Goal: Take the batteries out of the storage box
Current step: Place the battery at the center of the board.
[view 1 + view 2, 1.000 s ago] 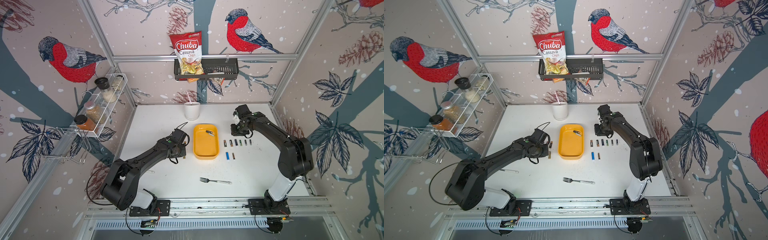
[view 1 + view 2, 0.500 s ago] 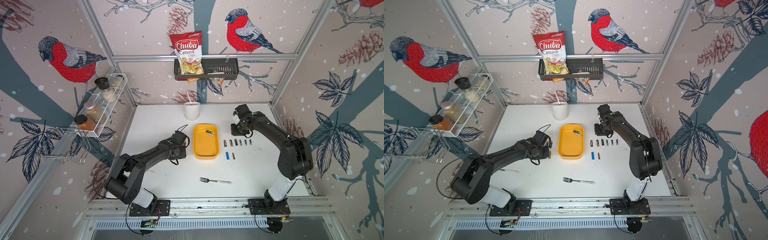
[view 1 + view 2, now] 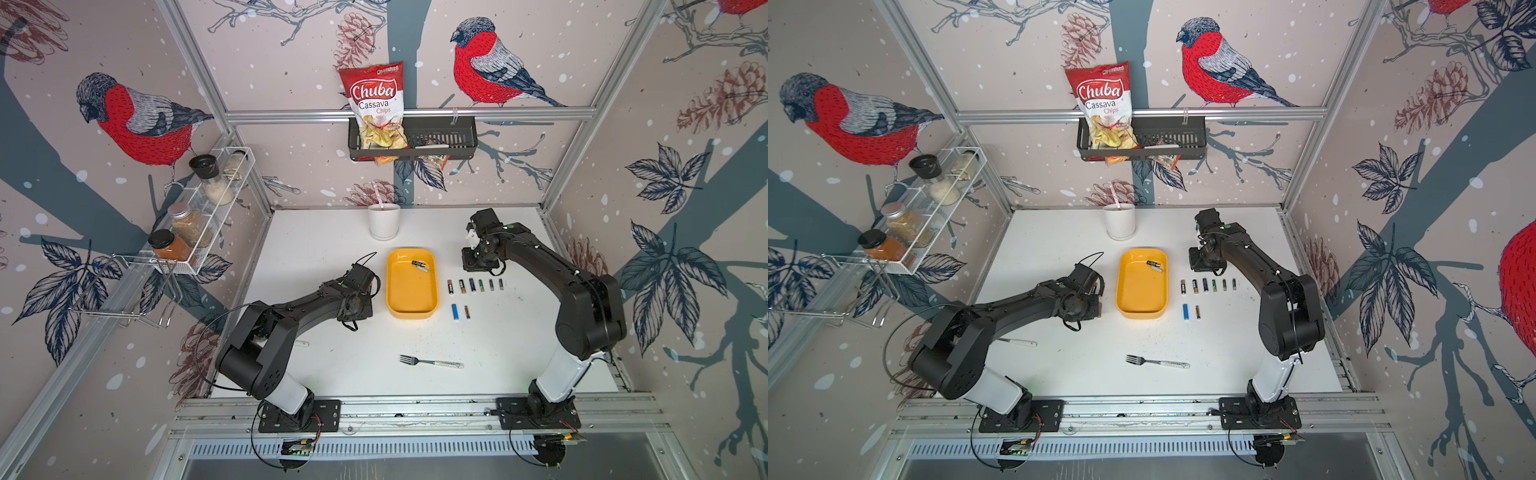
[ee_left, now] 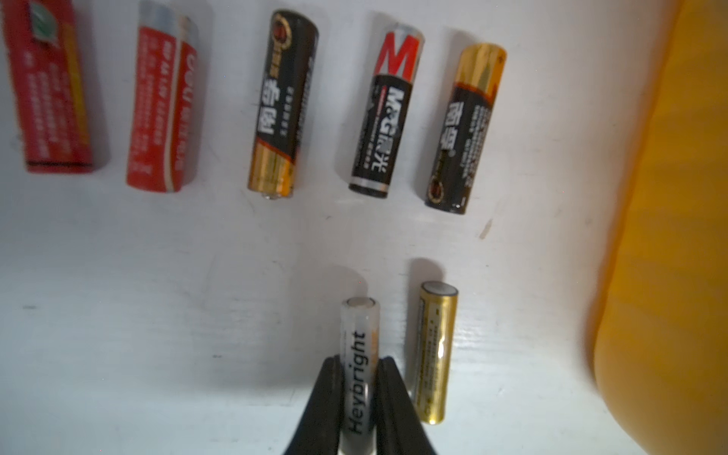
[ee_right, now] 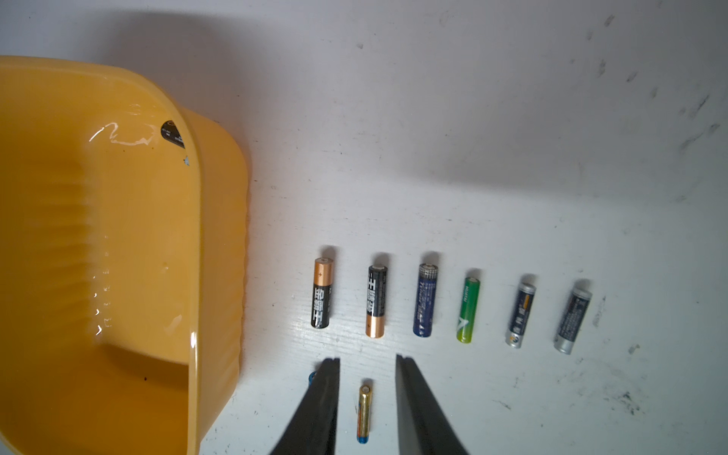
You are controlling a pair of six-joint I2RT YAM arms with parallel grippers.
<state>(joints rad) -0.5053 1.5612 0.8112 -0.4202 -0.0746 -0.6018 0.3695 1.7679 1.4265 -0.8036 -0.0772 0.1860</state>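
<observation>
The yellow storage box sits mid-table in both top views, with two batteries in its far corner. To its right lies a row of several batteries, and nearer the front a blue battery and a small gold one. My right gripper hangs open above them, holding nothing. Left of the box, my left gripper is shut on a white Heybright battery, low over the table. Beside it lie a gold battery and a row of several more.
A fork lies toward the table's front. A white cup stands behind the box. A white-handled utensil lies under the left arm. On the walls hang a spice rack and a black basket with a chips bag.
The left arm's elbow has swung inward while its gripper stayed left of the box, shut on the battery. The right arm has not moved.
</observation>
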